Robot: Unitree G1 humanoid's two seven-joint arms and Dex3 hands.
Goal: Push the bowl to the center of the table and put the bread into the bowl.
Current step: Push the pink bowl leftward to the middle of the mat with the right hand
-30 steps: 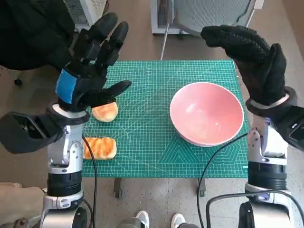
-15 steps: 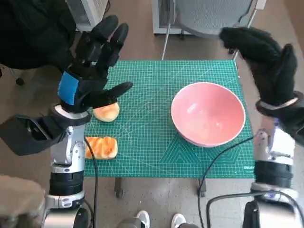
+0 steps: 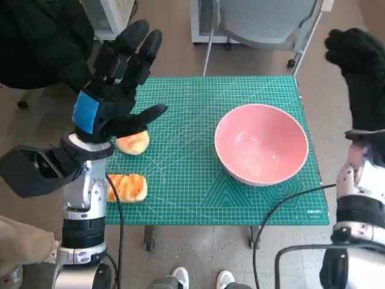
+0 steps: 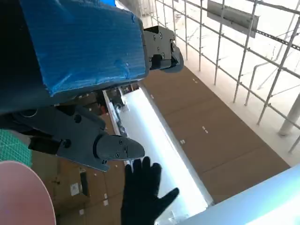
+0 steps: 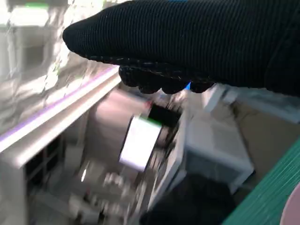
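We see the bowl (image 3: 261, 143) near the tabletop's (image 3: 192, 192) right edge, both breads (image 3: 133, 142) at its left edge; left hand (image 3: 114, 87) and right hand (image 3: 360, 78) raised, fingers spread, holding nothing.

The bowl (image 3: 261, 143) sits on the mat (image 3: 192, 108), right of centre; two breads lie near the mat's left edge, one bread (image 3: 133, 143) behind the other bread (image 3: 126, 187); the left hand (image 3: 114, 90) hangs above the farther bread; the right hand (image 3: 361, 78) is raised beyond the mat's right edge, apart from the bowl.
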